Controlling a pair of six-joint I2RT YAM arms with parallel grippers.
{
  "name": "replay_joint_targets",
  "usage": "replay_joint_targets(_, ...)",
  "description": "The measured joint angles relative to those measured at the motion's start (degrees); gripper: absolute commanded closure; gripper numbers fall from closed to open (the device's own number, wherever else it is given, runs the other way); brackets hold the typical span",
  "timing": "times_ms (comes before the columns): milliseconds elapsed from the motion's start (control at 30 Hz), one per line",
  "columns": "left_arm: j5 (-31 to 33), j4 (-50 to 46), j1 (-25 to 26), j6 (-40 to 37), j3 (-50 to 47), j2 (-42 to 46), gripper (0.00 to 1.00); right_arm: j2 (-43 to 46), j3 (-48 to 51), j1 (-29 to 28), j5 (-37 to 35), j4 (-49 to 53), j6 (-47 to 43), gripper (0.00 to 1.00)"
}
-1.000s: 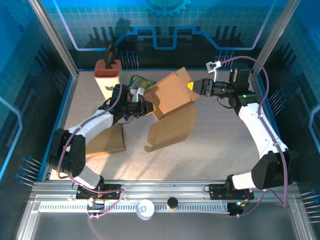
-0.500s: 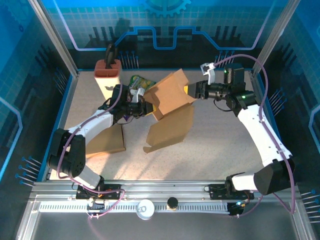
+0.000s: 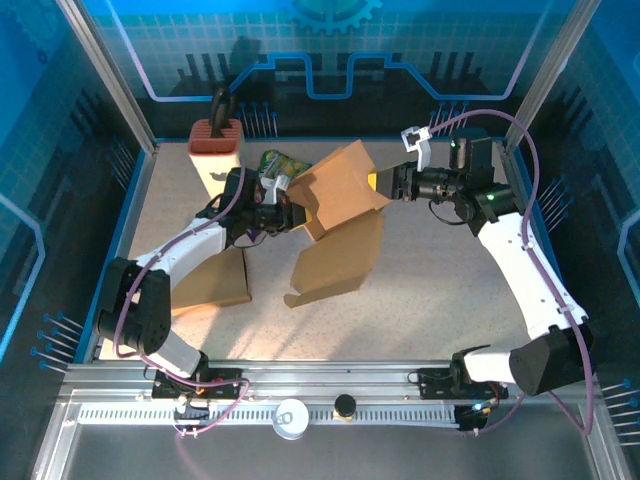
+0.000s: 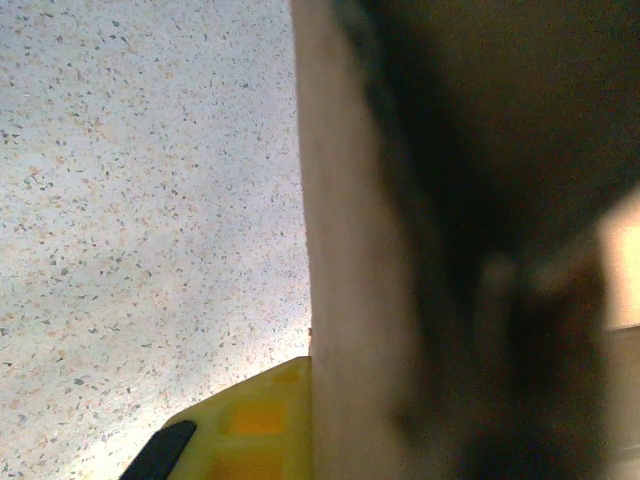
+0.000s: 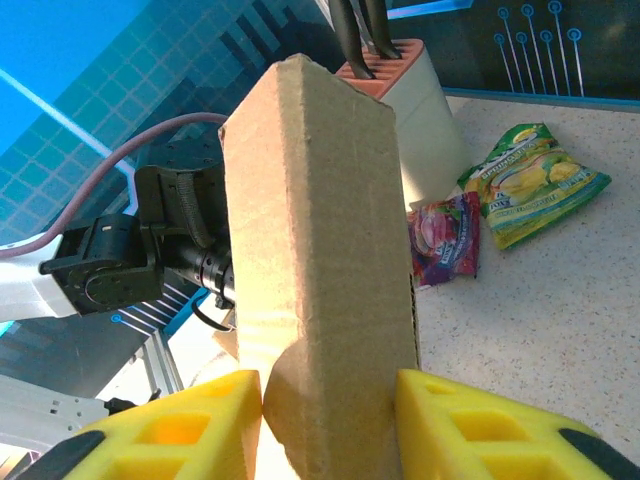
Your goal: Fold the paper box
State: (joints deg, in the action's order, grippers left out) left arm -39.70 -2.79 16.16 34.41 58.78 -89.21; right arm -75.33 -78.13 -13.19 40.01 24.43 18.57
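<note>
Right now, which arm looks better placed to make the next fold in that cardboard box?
Probably the right. Its jaws are part open around an upright panel of the paper box, yellow fingers on either side, ready to bend it. The left arm's jaws pinch the opposite edge, seemingly just steadying it.

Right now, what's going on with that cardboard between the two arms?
The left arm holds the paper box up above the table. The left gripper is shut on its left edge, and the right gripper has its yellow fingers part open on either side of a panel on the right. The box is only partly folded: a long flap hangs open below it. A knife block and snack bags sit behind.
</note>
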Motion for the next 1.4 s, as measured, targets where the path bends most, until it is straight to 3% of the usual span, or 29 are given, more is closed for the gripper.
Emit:
replay_joint_targets(133, 0.0, 0.0, 0.0, -0.1, 0.0, 0.0, 1.0, 0.0, 0.0, 0.0, 0.0, 0.0, 0.0, 0.55)
replay_joint_targets(733, 0.0, 0.0, 0.0, 0.0, 0.0, 0.0, 1.0, 0.0, -0.3, 0.1, -2.6, 0.0, 0.0, 0.5)
replay_joint_targets(1400, 0.0, 0.0, 0.0, 0.0, 0.1, 0.0, 1.0, 0.8, -0.4, -2.0, -5.0, -0.4, 0.2, 0.67)
